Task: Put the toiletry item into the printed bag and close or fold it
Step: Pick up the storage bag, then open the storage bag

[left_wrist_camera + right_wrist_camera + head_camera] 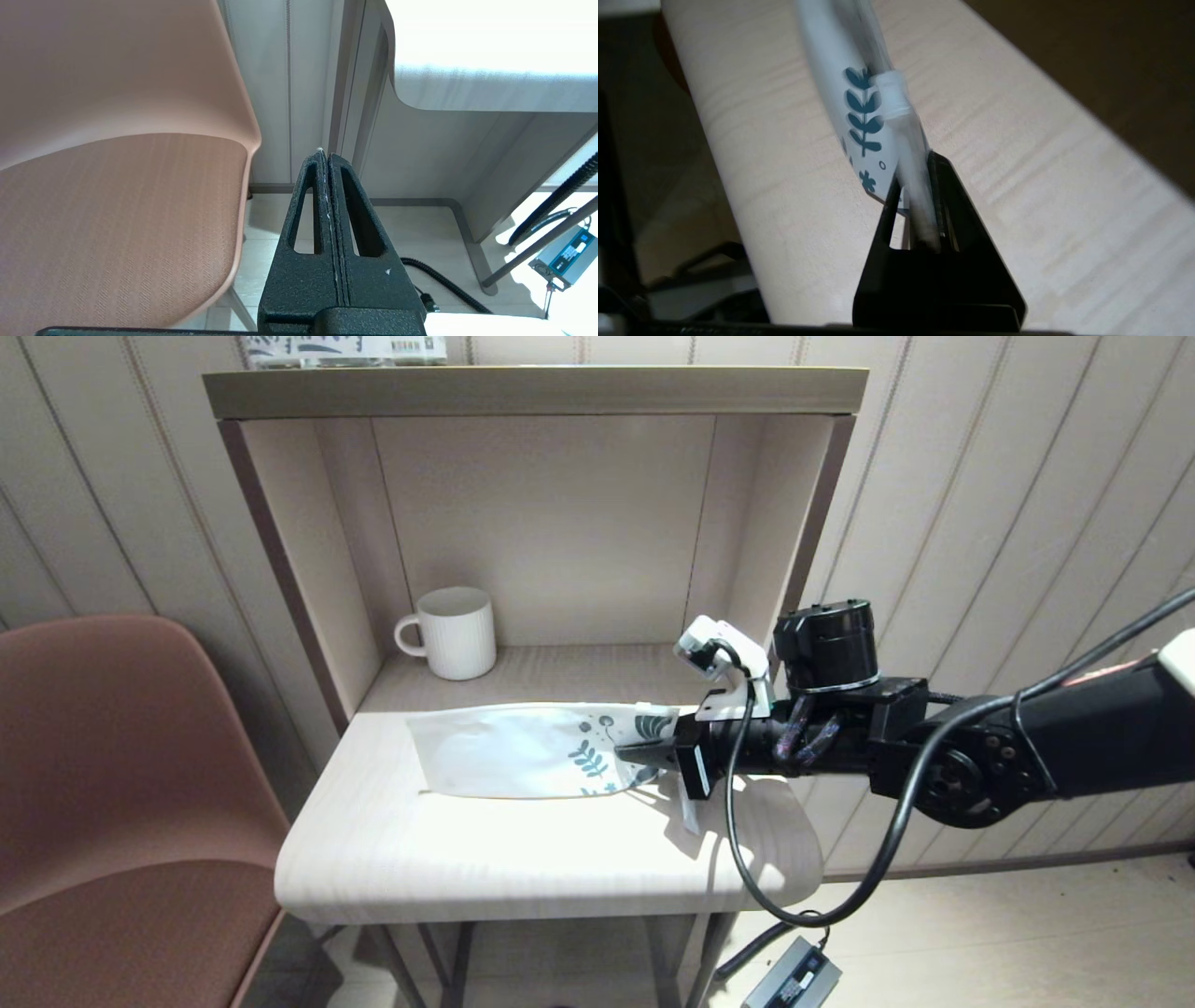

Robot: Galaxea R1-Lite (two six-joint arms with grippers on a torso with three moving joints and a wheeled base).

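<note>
Right gripper point(644, 755) comes in from 3 o'clock, fingers clamped on the printed bag point(532, 749) at its leaf-print end. Bag lies flat on the bench point(523, 859), long axis 9-to-3, reaching away toward 9. Left gripper point(327, 156) parked low beside the chair point(117, 186), fingers closed on nothing.

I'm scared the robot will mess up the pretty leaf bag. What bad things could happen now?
The right gripper pinches only the leafy end of the printed bag, so the thin plastic might slip out or crumple if it pulls. That end lies near the table's right side, so a sideways tug could drag the bag off. A push backward could slide it toward the mug.
</note>
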